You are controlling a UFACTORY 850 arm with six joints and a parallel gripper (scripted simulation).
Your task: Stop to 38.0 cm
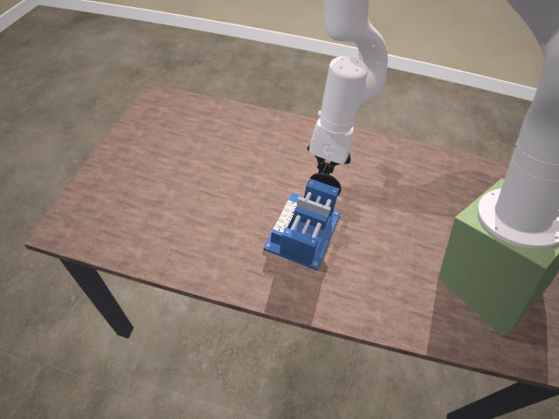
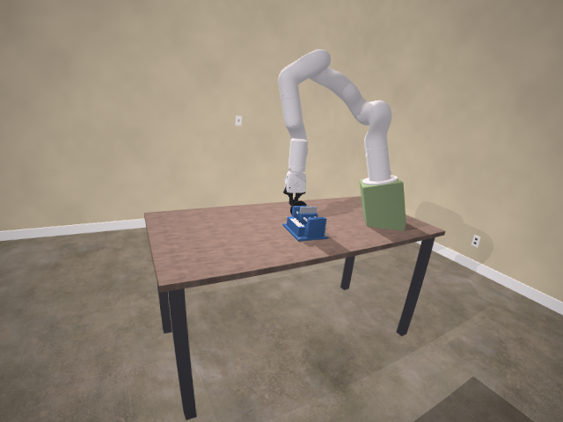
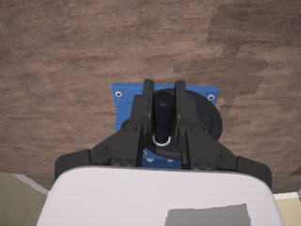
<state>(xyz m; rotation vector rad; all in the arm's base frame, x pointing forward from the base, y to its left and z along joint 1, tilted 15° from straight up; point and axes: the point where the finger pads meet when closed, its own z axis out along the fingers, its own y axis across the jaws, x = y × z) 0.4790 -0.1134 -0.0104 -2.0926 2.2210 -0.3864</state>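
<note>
So the black two-finger claw (image 3: 164,109) is pinching the stubby black crank knob (image 3: 165,115) of the round black handwheel (image 3: 203,120), fingers snug on both sides of it. That wheel sits on the far end of the small blue stop fixture (image 1: 301,234), the end facing the arm. The grey stop bar (image 1: 312,208) rides across three silver rods (image 1: 306,224), closer to the handwheel end, with a white scale strip (image 1: 286,217) along one side. Fixture's mid-table on the brown wooden table (image 1: 157,189); white arm stands on a green block (image 1: 487,271).
</note>
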